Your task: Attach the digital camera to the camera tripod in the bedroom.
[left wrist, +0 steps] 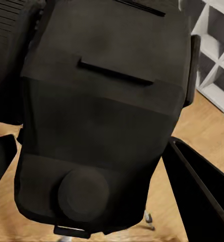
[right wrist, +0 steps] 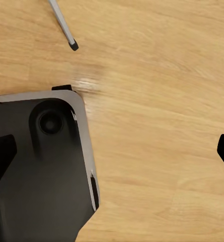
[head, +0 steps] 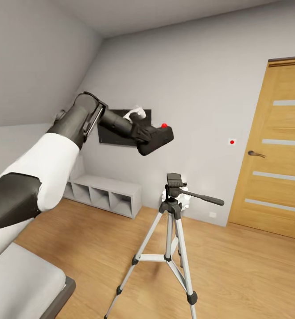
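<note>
Light wood floor (head: 254, 274) under camera tripod (head: 172, 212); left tool (left wrist: 99, 201) clamped on digital camera (head: 155, 138), right tool's (right wrist: 112, 146) fingers apart

I am in a bedroom of a home. I see a grey bed (head: 23, 283) beside me, a light wood floor (head: 245, 274), a sloped ceiling (head: 32, 57), a wooden door (head: 276, 150), a wall TV (head: 116, 128) and a low white shelf (head: 105, 195).

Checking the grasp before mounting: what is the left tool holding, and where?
The digital camera, gripped by its body with fingers on either side.
</note>
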